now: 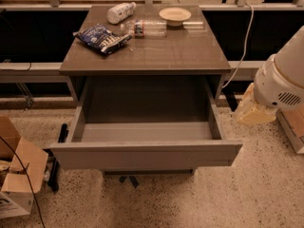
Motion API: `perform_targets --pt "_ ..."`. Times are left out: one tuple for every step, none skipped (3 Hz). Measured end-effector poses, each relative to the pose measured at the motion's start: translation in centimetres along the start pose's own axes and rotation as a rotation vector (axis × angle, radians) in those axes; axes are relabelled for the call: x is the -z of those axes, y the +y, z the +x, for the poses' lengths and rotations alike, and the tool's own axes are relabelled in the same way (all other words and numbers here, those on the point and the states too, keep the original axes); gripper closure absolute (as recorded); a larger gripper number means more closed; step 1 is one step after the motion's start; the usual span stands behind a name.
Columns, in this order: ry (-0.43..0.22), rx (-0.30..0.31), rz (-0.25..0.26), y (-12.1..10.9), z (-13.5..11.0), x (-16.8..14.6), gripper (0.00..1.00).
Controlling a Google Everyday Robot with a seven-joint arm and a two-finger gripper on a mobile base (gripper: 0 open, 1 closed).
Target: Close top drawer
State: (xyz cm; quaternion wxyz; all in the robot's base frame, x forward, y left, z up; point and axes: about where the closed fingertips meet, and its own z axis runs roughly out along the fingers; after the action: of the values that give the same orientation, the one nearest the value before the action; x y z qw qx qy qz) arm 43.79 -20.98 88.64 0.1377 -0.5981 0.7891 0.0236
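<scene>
Grey-brown, wide, flat-fronted top drawer (142,155) stands pulled far out from under the table's (190,56) front edge. A crumpled blue snack bag (102,38) lies near the left rear corner. The cream-coloured pincer (254,112) hangs off the table's right edge, apart from the drawer; I cannot tell whether it is spread or closed.

Top drawer (142,156): plain grey-brown front and interior. Desk top (190,56): darker brown-grey. Toward its back-left corner, a snack bag (102,38) in blue with white print. Along the back edge, a white bottle (119,12), a clear bottle (145,28) with a dark label, and a cream bowl (175,15). Gripper (254,112): pale cream, off the right edge, beside the white arm casing (280,80). Floor (190,203): beige with dark speckles.
</scene>
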Motion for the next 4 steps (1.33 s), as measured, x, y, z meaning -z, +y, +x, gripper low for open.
perform_targets --pt "0.016 -0.006 -0.016 0.2 0.0 -1.0 1.00" --pt "-0.029 -0.007 -0.104 1.8 -1.2 -6.2 1.00" --pt "-0.083 -0.027 -0.217 4.0 -2.1 -13.1 1.00" --pt "-0.150 -0.048 -0.339 5.7 -3.0 -21.3 1.00"
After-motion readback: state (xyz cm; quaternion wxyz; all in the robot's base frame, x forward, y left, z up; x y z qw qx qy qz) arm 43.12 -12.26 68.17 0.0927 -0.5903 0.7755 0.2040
